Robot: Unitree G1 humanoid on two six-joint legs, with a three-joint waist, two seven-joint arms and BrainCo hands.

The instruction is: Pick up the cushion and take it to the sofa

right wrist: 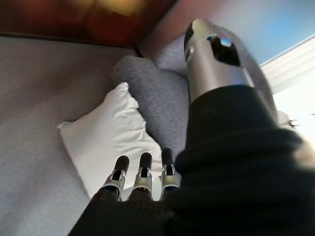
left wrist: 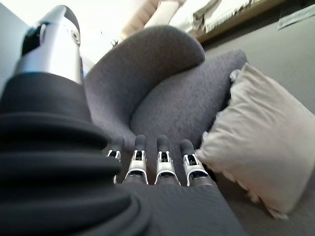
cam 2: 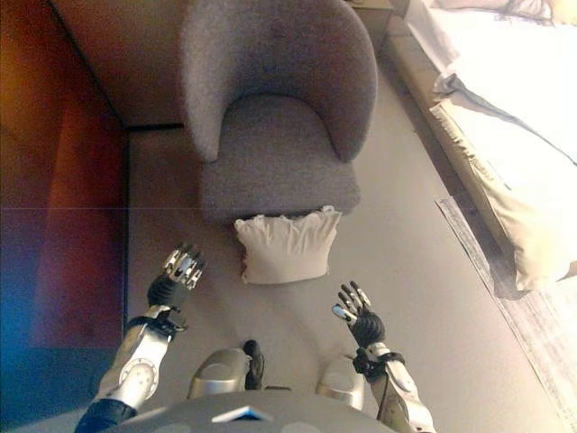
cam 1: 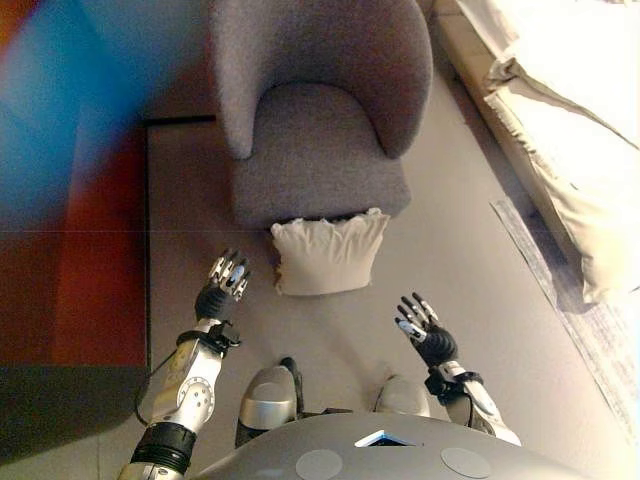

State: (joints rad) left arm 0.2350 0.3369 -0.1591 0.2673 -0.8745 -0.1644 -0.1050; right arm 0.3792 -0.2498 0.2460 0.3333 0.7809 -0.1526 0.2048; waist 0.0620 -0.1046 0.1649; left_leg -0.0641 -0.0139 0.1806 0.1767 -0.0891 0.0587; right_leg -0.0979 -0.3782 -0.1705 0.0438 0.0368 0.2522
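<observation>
A cream cushion (cam 1: 328,254) with a frilled edge leans on the floor against the front of the grey armchair (cam 1: 318,110). My left hand (cam 1: 224,283) hovers to the cushion's left with fingers straight, a short gap away. Lower and to the cushion's right is my right hand (cam 1: 425,328), fingers spread and empty. The cushion (left wrist: 261,147) shows past the left hand's fingers (left wrist: 162,164) in the left wrist view. In the right wrist view the cushion (right wrist: 110,140) lies beyond that hand's fingers (right wrist: 140,179), with the armchair (right wrist: 167,93) behind it.
A bed (cam 1: 560,120) with pale bedding runs along the right side. A patterned rug (cam 1: 590,320) lies beside it. A dark red-brown panel (cam 1: 90,270) borders the grey carpet (cam 1: 180,200) on the left.
</observation>
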